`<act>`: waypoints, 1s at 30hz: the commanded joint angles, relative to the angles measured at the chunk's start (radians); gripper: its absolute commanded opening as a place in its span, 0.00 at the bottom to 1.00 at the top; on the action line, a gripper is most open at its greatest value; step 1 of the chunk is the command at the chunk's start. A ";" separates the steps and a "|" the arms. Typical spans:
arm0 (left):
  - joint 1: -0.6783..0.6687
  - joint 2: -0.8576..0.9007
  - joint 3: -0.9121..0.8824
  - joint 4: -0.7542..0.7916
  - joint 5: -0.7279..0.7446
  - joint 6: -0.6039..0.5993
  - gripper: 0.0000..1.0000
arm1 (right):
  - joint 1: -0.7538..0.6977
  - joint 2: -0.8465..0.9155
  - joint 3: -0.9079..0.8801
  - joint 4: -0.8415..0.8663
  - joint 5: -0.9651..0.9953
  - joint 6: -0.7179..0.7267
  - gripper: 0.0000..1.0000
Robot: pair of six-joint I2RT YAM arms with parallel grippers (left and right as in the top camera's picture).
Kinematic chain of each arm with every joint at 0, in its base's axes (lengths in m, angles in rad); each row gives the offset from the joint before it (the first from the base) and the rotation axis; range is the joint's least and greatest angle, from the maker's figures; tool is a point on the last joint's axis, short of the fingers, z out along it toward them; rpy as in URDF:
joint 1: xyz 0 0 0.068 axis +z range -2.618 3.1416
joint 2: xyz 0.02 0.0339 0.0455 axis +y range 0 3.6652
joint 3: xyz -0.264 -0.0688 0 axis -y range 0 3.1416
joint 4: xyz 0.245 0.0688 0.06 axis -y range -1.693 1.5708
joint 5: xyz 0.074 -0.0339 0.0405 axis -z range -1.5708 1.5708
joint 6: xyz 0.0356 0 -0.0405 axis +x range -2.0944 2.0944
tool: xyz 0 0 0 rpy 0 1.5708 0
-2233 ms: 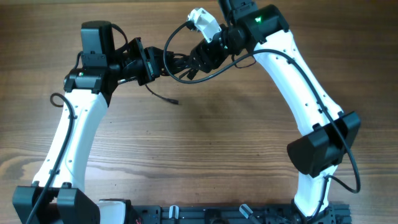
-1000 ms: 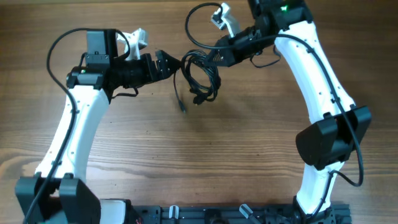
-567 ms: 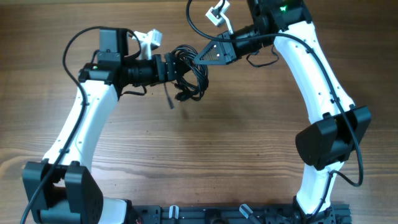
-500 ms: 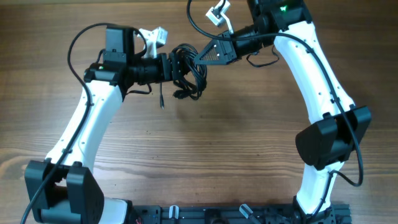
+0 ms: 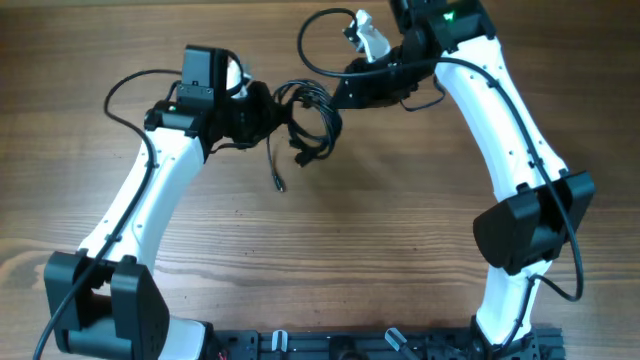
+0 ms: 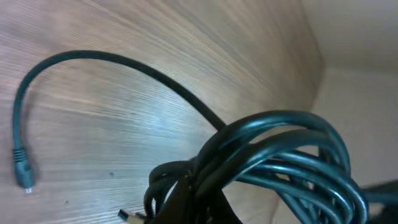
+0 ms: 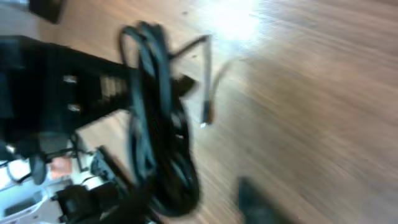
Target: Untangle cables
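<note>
Cables hung in a tangled black bundle toward the far side of the table, between the two arms, with one loose end trailing down to a small plug by the wood. The left gripper had its fingers closed on the bundle's left side. The right gripper sat against the bundle's upper right, but its wrist view was too blurred for me to tell whether its fingers gripped anything.

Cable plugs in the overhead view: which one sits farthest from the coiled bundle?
The plug ending the lone strand that hangs out toward the near edge; the other visible plug sits against the bundle.
</note>
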 commanded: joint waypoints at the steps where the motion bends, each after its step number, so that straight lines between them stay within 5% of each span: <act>1: 0.013 0.000 0.011 -0.025 0.023 -0.159 0.04 | -0.007 -0.024 0.006 0.010 0.137 -0.025 0.77; 6: 0.013 0.000 0.011 -0.072 0.128 -0.245 0.04 | 0.055 -0.024 0.006 0.040 0.134 -0.225 0.67; 11: 0.013 0.000 0.011 -0.213 0.001 -0.372 0.04 | 0.145 -0.024 0.006 0.123 0.196 -0.320 0.66; 20: 0.013 0.000 0.011 -0.220 0.009 -0.389 0.04 | 0.214 -0.023 -0.105 0.200 0.384 -0.365 0.51; 26: 0.013 0.000 0.011 -0.219 0.016 -0.389 0.04 | 0.214 -0.008 -0.116 0.230 0.390 -0.356 0.29; 28: 0.013 0.000 0.011 -0.217 -0.013 -0.385 0.04 | 0.214 -0.002 -0.116 0.228 0.356 -0.311 0.04; 30: 0.013 0.000 0.011 -0.210 -0.145 -0.386 0.04 | 0.214 -0.022 -0.112 0.206 0.284 -0.311 0.04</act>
